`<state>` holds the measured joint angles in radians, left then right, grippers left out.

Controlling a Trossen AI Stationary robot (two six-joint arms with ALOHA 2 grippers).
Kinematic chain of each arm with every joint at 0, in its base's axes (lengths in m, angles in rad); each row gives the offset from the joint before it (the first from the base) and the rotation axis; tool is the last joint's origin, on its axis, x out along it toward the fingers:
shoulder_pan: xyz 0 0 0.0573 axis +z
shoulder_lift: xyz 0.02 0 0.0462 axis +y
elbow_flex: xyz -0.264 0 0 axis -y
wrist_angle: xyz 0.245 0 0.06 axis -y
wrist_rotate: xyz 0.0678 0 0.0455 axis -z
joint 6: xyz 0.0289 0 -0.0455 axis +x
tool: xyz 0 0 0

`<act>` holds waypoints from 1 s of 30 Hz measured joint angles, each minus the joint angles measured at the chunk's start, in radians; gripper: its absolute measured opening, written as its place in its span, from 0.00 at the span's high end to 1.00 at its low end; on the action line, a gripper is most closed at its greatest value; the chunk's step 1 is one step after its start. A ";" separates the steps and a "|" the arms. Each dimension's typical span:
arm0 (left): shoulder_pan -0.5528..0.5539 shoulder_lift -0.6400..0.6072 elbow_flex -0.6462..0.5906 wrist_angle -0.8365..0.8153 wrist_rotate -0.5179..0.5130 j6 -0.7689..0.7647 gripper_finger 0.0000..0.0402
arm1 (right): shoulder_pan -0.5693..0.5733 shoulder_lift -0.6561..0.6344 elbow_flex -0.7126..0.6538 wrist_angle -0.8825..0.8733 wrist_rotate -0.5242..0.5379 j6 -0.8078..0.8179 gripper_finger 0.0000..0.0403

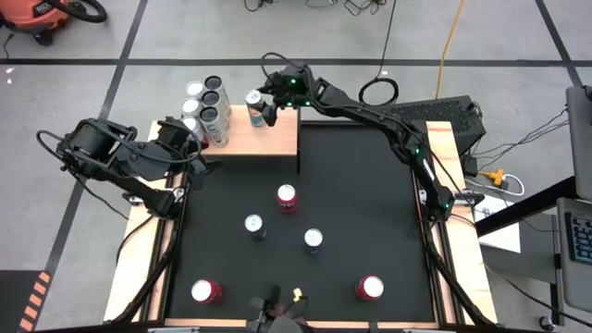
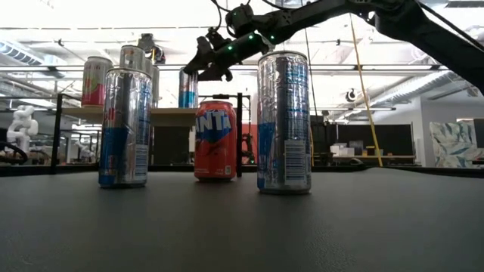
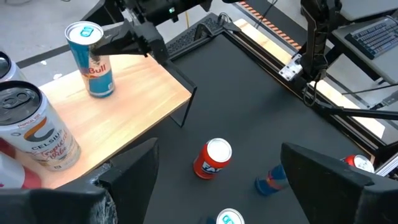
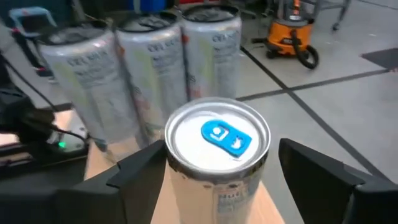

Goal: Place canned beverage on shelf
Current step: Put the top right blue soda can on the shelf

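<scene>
One blue can [image 1: 253,97] stands upright on the shelf [image 1: 268,139], between the spread fingers of the right gripper [image 1: 262,100]; no finger is seen pressing it. Six cans [image 1: 208,109] are clustered at the shelf's left end. Five more cans [image 1: 287,197] are counted on the black mat [image 1: 370,203], three red, two slim. The left gripper [image 1: 190,153] is held wide and empty beside the shelf. The shelf's supports are mostly hidden.

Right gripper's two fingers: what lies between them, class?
A blue-tabbed can standing on the shelf, between the right gripper's fingers; seen in the right wrist view.
</scene>
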<state>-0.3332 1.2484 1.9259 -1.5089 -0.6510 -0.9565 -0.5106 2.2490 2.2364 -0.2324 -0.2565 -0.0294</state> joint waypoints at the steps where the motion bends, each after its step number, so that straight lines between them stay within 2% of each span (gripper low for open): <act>1: 0.000 0.000 0.000 0.000 0.000 0.000 0.16 | -0.003 0.000 0.000 0.007 -0.022 0.007 0.30; 17: 0.000 0.000 0.000 0.004 0.000 -0.007 0.16 | -0.012 0.019 0.000 0.044 -0.125 -0.028 0.45; 30: 0.000 0.000 0.000 0.009 0.007 -0.009 0.16 | -0.095 0.024 -0.003 0.185 -0.423 -0.041 0.49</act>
<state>-0.3332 1.2484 1.9259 -1.5001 -0.6437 -0.9653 -0.6052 2.2726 2.2337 -0.0478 -0.6799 -0.0708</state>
